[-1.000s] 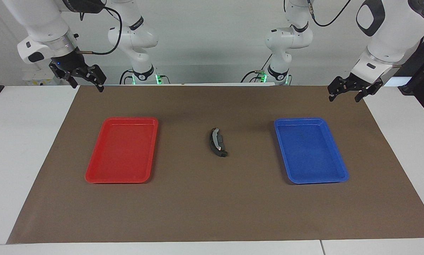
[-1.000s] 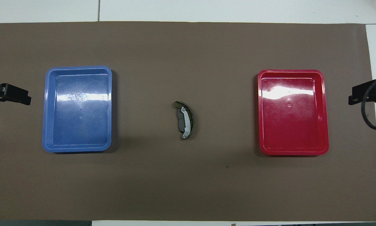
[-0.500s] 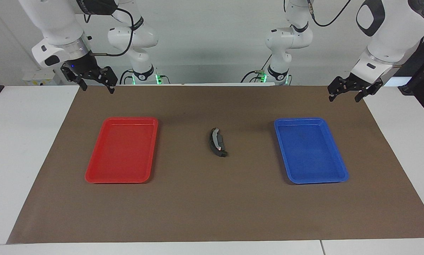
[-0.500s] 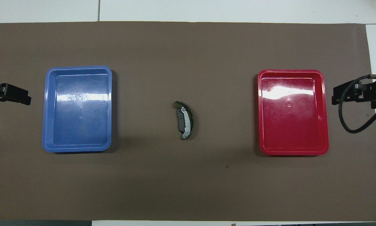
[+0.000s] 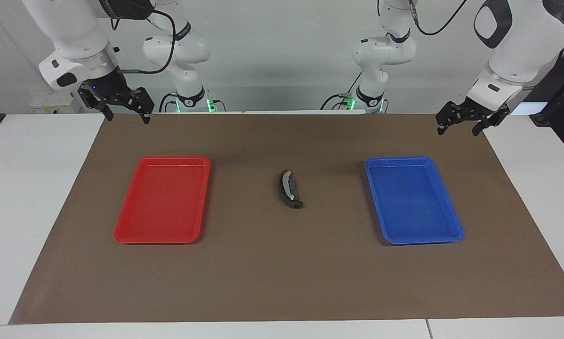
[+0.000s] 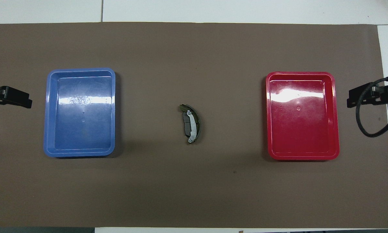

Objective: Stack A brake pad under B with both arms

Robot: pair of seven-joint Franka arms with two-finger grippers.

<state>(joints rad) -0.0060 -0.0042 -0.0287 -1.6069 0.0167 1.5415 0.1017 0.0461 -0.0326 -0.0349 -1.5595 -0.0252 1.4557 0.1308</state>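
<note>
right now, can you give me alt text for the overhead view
Two stacked brake pieces lie mid-mat between an empty blue tray and an empty red tray. The left end effector and right end effector show only at the edges, over the mat's ends.

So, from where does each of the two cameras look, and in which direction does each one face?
Facing view: high across the table, looking at the robots; both arms show, the right gripper and left gripper raised over the mat's corners.
Overhead view: high above the mat, looking steeply down; only gripper tips show at the edges.
Shared: the red tray, the blue tray and the stacked brake pieces between them, half a turn apart.
</note>
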